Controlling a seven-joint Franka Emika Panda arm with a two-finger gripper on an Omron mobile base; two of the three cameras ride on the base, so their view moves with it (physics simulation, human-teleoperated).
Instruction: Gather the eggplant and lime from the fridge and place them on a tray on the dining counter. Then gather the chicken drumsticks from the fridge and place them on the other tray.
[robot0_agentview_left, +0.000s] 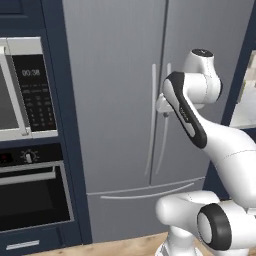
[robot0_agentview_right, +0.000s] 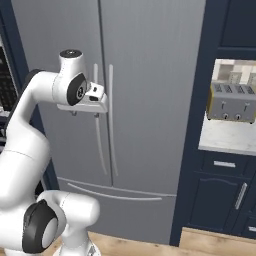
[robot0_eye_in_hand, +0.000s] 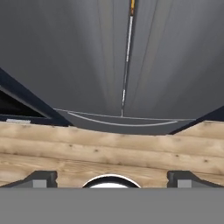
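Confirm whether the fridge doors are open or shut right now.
Shut. Both fridge doors sit flush, their handles side by side at the centre seam, nothing of the interior showing. The gripper, open, is by the handles.

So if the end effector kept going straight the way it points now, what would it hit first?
Probably the wooden floor in front of the fridge: the open end effector points downward beside the closed doors, with nothing seen between.
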